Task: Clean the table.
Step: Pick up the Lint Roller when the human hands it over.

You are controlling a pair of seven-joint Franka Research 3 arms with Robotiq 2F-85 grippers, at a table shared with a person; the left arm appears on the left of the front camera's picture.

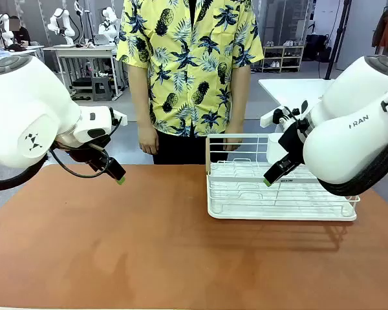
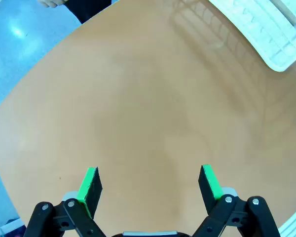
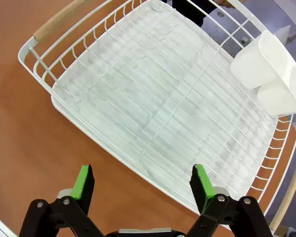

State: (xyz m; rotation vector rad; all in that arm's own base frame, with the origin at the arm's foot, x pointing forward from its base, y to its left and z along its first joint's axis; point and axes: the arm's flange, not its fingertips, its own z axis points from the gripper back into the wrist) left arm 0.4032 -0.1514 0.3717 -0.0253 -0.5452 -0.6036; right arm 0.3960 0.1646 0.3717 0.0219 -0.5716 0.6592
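Front view: hanging above the brown table, long axis running left to right below, with left jaws spread empty over the bare top and right jaws spread empty over the white dish rack, nearer the open stretch on the left side.

Bright, even indoor light falls from overhead in all three views, and focus is sharp throughout. The matte table is lit evenly. Ahead of the left gripper and its jaws, up to the right, the dish rack throws faint, soft striped shadows on it. Beyond the jaws to the far left, the floor carries a white glint. Both wrist views bow straight edges toward the corners.
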